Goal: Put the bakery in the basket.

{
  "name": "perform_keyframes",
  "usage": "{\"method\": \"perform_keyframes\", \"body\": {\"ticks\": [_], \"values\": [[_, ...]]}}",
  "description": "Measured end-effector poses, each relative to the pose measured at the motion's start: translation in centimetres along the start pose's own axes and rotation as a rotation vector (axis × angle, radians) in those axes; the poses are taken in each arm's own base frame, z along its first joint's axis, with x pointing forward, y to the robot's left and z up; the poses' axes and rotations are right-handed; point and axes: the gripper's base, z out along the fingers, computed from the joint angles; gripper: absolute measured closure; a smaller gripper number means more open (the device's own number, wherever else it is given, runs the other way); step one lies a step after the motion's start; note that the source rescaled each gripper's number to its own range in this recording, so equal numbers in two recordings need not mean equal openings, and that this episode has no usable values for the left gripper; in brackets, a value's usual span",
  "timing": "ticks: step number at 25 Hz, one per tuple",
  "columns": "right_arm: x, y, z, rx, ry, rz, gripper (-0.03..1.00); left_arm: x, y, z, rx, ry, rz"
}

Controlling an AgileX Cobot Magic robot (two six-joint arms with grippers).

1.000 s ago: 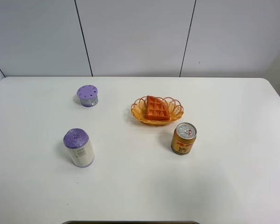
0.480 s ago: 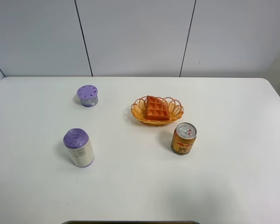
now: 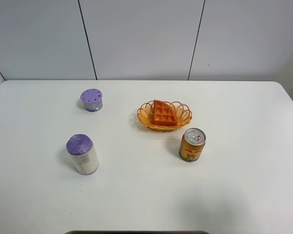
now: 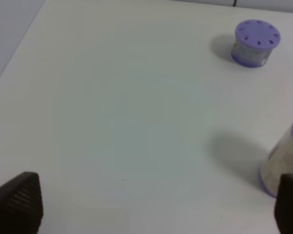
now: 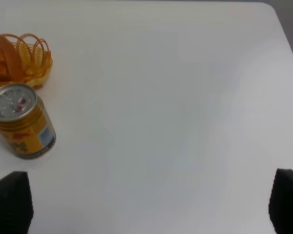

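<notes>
- I'm seeing the bakery (image 3: 164,114), a grid-dimpled orange-brown wedge, lying inside the woven, loop-rimmed basket (image 3: 185,116) just right of centre frame.
- Gold can (image 3: 192,145) stands just below the basket, apart from it; two purple-lidded tubs (image 3: 91,100) (image 3: 82,154) sit left of centre.
- Left gripper (image 4: 151,207): ribbed dark fingertips spread wide, holding nothing. Right gripper (image 5: 149,202) looks the same, though only its tips show.
- Smooth white table (image 3: 244,161) lies bare at right.
</notes>
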Motion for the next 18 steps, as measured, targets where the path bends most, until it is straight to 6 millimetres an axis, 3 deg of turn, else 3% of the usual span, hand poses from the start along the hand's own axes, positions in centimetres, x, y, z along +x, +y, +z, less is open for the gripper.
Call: {"method": "perform_keyframes", "body": {"ticks": [9, 18], "values": [[0.19, -0.03, 0.49, 0.003, -0.002, -0.026, 0.15, -0.01, 0.0, 0.0, 0.0, -0.001, 0.0], [0.19, -0.04, 0.49, 0.004, -0.002, -0.026, 0.17, -0.01, 0.0, 0.0, 0.0, -0.001, 0.0]]}}
